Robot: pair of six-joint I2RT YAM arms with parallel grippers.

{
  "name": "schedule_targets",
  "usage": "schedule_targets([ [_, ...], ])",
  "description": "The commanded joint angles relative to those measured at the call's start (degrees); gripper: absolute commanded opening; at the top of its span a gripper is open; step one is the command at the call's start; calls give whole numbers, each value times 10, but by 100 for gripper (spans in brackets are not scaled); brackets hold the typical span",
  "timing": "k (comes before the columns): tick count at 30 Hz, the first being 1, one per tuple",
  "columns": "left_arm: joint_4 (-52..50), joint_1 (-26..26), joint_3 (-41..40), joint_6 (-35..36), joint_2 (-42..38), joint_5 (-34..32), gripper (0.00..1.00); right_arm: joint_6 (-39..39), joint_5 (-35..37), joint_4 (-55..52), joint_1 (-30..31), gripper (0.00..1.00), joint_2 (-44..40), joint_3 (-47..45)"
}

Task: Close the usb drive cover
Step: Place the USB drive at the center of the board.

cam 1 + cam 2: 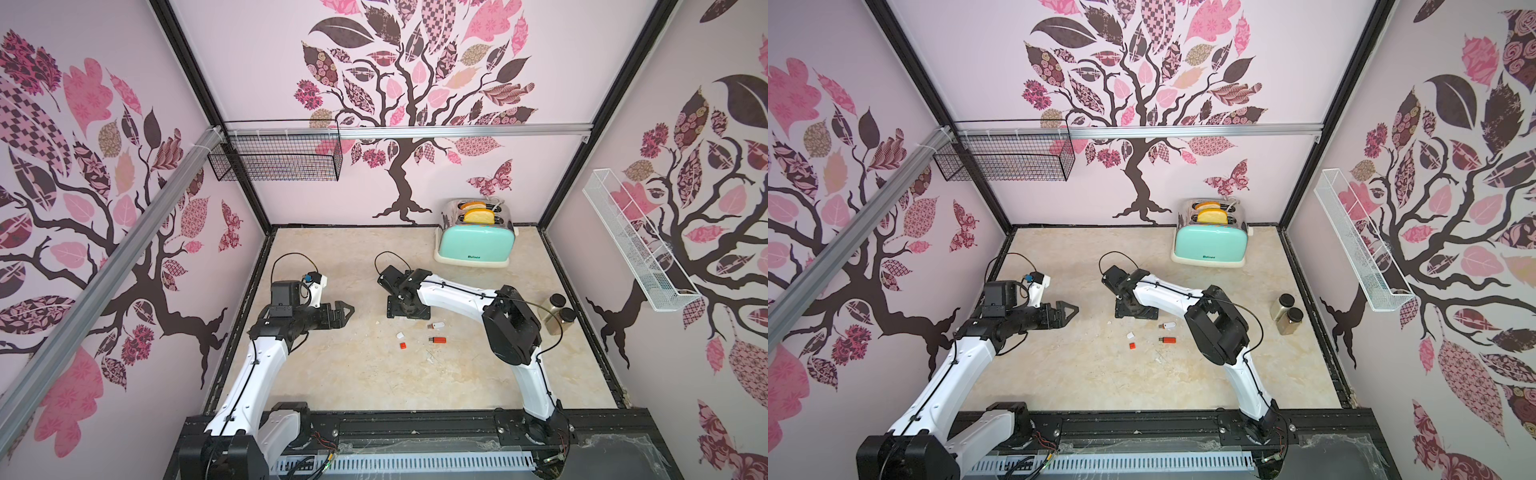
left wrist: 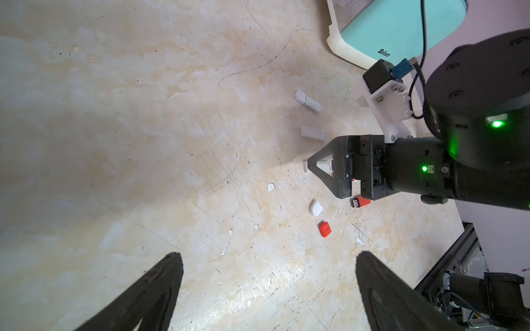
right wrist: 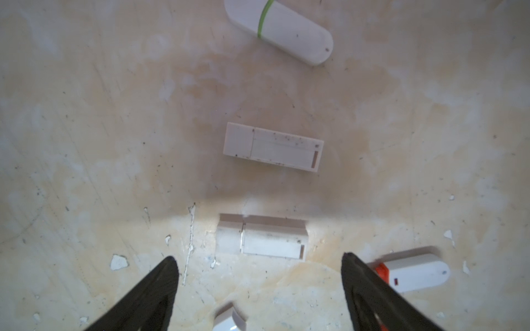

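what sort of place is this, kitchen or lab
Probably a robot test booth dressed as a kitchen: left arm and right arm on a rail, mint toaster, black wire basket on wallpapered panels.

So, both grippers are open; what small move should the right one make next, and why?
Probably close the right gripper on the ends of the all-white drive, to push its cover shut. Its jaws are open and empty, the all-white drive lies between its fingers with its cover slightly apart, and the white-and-orange drive seems uncovered.

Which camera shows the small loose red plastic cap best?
The left wrist view: the small red plastic cap lies unobstructed, its blocky shape clear. In both top views it is only a tiny red speck; the right wrist view misses it.
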Motion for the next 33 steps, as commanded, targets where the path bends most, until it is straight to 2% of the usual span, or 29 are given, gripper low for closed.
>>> schedule_targets([
  [1, 6, 2, 1, 3, -5, 2, 98, 7, -29, 7, -7, 89, 15, 3],
  [26, 11, 2, -4, 2, -6, 8, 98, 3, -25, -7, -2, 77, 49, 27],
  [33, 13, 1, -7, 2, -7, 9, 98, 7, -31, 1, -1, 66, 41, 15],
])
